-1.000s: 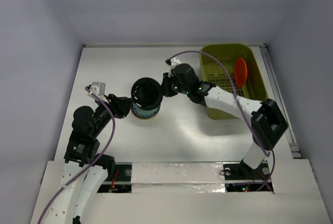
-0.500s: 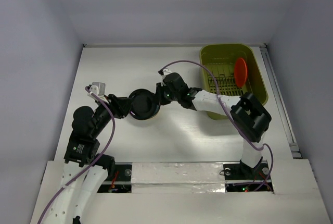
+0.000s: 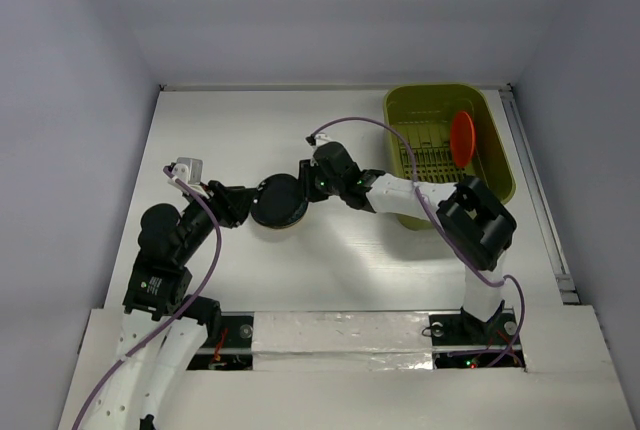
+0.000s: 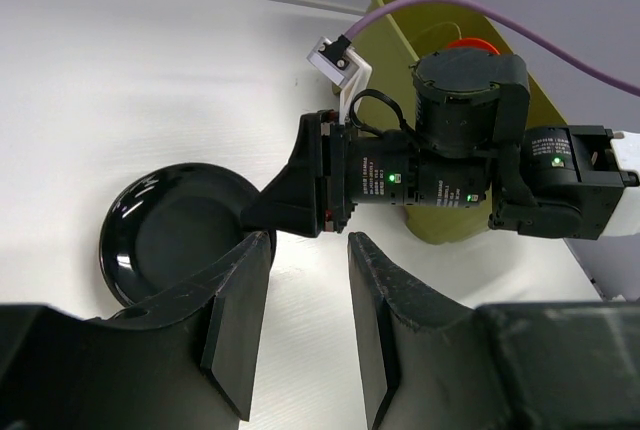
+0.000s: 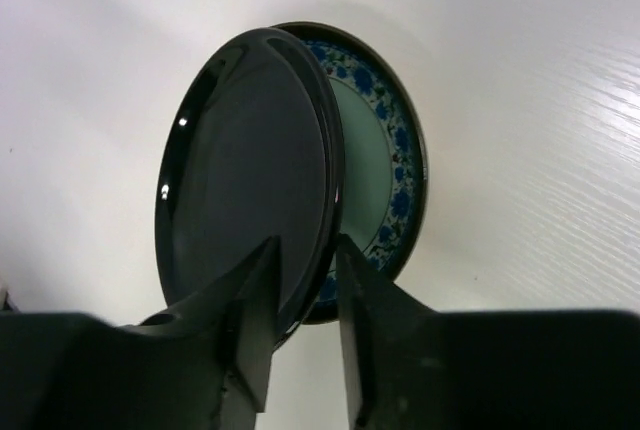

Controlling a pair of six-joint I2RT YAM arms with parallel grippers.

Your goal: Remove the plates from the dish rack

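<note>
My right gripper (image 5: 300, 280) is shut on the rim of the black plate (image 5: 250, 180). It holds the plate tilted just over a plate with a pale green middle and a blue-flowered rim (image 5: 385, 165) that lies on the table. In the top view the black plate (image 3: 276, 200) is left of the olive-green dish rack (image 3: 496, 135). The plain orange-red plate (image 3: 461, 137) stands on edge in the rack. My left gripper (image 4: 305, 320) is open and empty, close to the black plate's (image 4: 165, 235) left side. A cream plate is not visible.
The right arm's forearm (image 3: 400, 190) stretches from the rack's near right corner to the plates. A purple cable (image 3: 360, 122) arches over it. The white table (image 3: 240, 120) ends at walls behind and on both sides.
My right gripper has moved left and lowered the black plate to just over the plate below, still tilted. The left arm has stayed put.
</note>
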